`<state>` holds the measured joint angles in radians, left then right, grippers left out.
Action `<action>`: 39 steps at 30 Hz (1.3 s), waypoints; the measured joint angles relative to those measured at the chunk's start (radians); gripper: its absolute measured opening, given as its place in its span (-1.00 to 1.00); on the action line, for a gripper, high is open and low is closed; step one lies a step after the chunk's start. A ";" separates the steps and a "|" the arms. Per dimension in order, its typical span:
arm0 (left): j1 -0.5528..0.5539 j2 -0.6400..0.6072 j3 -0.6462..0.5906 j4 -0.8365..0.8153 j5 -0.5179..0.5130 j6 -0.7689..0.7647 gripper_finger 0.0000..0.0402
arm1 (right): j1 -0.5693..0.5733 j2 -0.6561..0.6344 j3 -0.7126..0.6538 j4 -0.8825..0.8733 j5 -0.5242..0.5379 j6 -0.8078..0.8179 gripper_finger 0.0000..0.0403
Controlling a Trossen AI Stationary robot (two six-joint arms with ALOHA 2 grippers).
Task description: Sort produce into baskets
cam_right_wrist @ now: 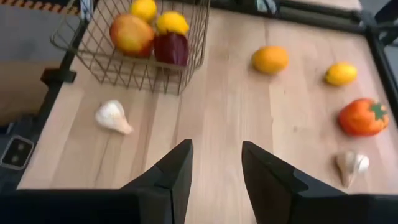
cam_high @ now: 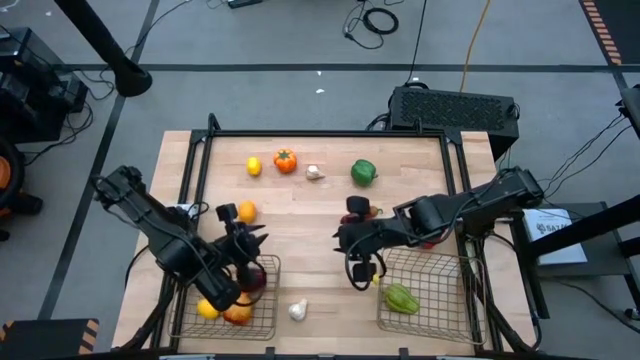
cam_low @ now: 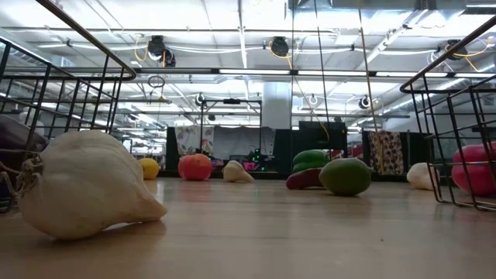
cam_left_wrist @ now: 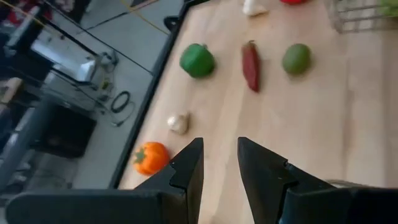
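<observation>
left gripper [cam_high: 243, 238] parted, empty, above left basket [cam_high: 262, 318] | right gripper [cam_high: 345, 238] parted, empty, beside chili [cam_high: 360, 208] | garlic [cam_high: 298, 310] between baskets

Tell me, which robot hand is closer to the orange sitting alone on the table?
Left. The left gripper hovers right beside the orange, near its basket. The right gripper is farther away across the table.
</observation>
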<state>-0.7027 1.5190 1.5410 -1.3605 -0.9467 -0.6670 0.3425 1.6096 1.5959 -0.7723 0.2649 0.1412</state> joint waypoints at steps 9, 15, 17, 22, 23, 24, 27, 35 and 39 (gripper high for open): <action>0.046 0.029 0.000 0.017 -0.025 0.001 -0.47 | 0.006 0.000 0.000 -0.028 -0.001 -0.006 -0.35; 0.088 0.030 0.000 0.016 -0.029 0.001 -0.47 | 0.006 0.000 0.000 -0.096 -0.005 -0.011 -0.35; 0.102 0.030 0.000 0.015 -0.030 0.000 -0.47 | 0.006 0.000 0.000 -0.120 -0.005 -0.011 -0.35; 0.152 0.030 0.000 -0.048 -0.152 -0.024 -0.47 | 0.006 0.000 0.000 -0.155 -0.005 0.016 -0.35; 0.166 0.030 0.000 -0.064 -0.187 -0.037 -0.47 | 0.006 0.000 0.000 -0.160 -0.003 0.023 -0.35; 0.181 0.030 0.000 -0.075 -0.207 -0.054 -0.47 | 0.006 0.000 0.000 -0.169 -0.001 0.027 -0.35; 0.227 0.030 0.000 -0.082 -0.188 -0.107 -0.47 | 0.006 0.000 0.000 -0.206 0.000 0.030 -0.35; 0.277 0.032 -0.017 -0.036 -0.038 -0.112 -0.47 | 0.001 0.000 -0.088 -0.218 0.291 0.098 -0.35; 0.279 0.032 -0.035 -0.036 -0.033 -0.112 -0.47 | -0.025 0.001 -0.158 -0.202 0.306 0.108 -0.35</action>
<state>-0.4240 1.5509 1.5060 -1.3968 -0.9802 -0.7792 0.3180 1.6108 1.4384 -0.9742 0.5714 0.2495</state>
